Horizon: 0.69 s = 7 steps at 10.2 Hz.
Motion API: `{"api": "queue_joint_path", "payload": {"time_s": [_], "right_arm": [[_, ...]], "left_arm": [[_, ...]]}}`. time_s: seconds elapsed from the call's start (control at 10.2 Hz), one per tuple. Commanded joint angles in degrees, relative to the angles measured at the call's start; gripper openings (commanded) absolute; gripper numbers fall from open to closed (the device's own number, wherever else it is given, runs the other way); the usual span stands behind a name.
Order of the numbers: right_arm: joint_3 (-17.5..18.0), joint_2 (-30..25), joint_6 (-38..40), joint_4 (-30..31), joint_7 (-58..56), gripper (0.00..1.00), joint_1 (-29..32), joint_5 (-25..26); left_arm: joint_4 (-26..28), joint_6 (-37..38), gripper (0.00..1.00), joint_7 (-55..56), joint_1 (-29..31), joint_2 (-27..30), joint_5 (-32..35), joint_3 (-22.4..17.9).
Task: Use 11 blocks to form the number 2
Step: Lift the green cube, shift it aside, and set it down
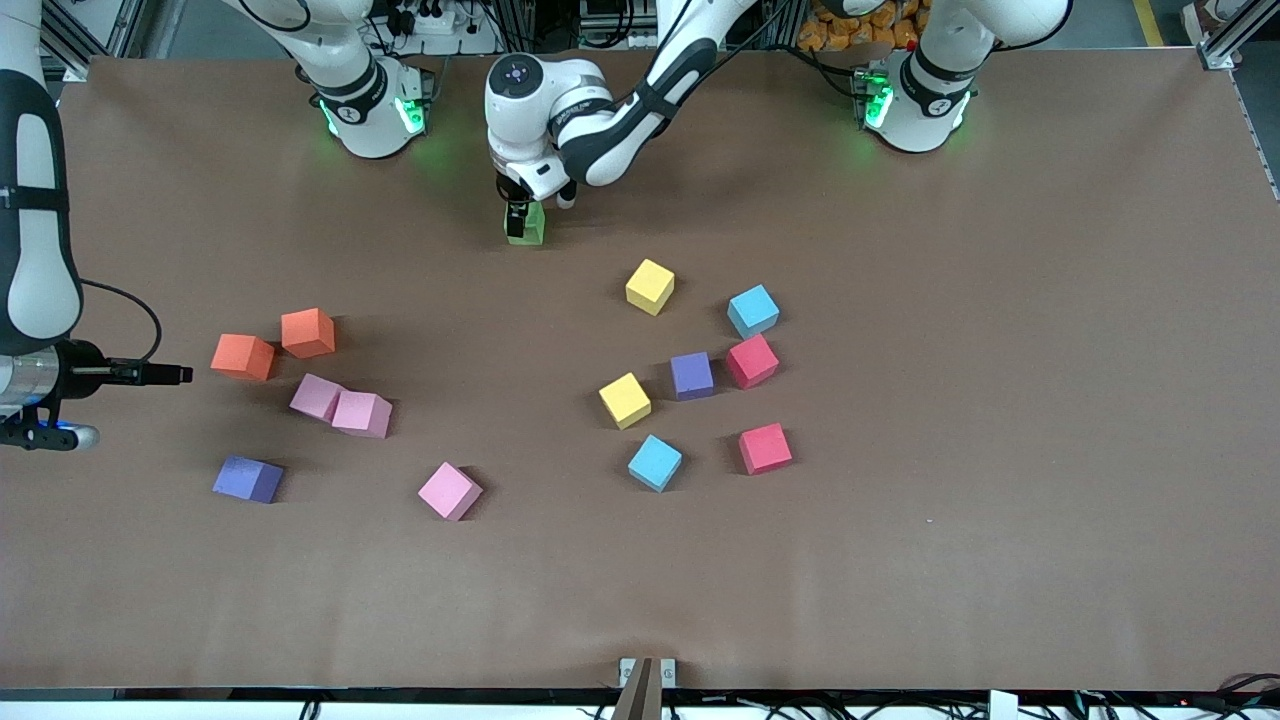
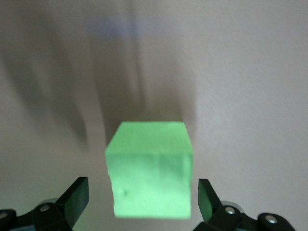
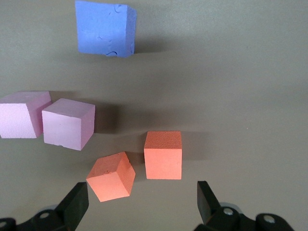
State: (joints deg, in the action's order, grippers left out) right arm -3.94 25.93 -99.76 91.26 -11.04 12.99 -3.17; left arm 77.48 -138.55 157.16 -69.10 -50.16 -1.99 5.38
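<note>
Between open left pincer point(image 2: 143, 199) fingers: green block point(image 2: 150, 169), upright, square-on.

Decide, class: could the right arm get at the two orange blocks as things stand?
Probably yes. The right gripper hangs open over the orange blocks, and nothing covers them; the pink blocks sit apart.

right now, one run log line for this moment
left gripper: open around green block on table | right gripper: open, waiting over orange blocks | digit: just started

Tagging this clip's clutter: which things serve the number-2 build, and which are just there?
Job:
green block, between the open left claw fingers
two orange blocks, below the open right claw
other coloured blocks scattered about

Lying about:
nothing else on the table
</note>
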Motion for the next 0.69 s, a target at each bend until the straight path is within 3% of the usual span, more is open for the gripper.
{"api": "queue_joint_path", "payload": {"time_s": [0.0, 0.29, 0.59], "right_arm": [[0.43, 0.09, 0.79, -0.74, -0.65, 1.00, 0.28, 0.62], [0.51, 0.09, 0.79, -0.74, -0.74, 1.00, 0.37, 0.62], [0.51, 0.09, 0.79, -0.74, -0.74, 1.00, 0.37, 0.62]], "left_arm": [[0.13, 3.89, 1.00, 5.27, 0.10, 3.30, 2.52, -0.37], [0.65, 8.71, 0.99, 3.17, 1.50, 7.51, 2.43, -0.28], [2.67, 19.52, 1.00, -9.81, 6.94, 13.32, 1.64, -0.11]]}}
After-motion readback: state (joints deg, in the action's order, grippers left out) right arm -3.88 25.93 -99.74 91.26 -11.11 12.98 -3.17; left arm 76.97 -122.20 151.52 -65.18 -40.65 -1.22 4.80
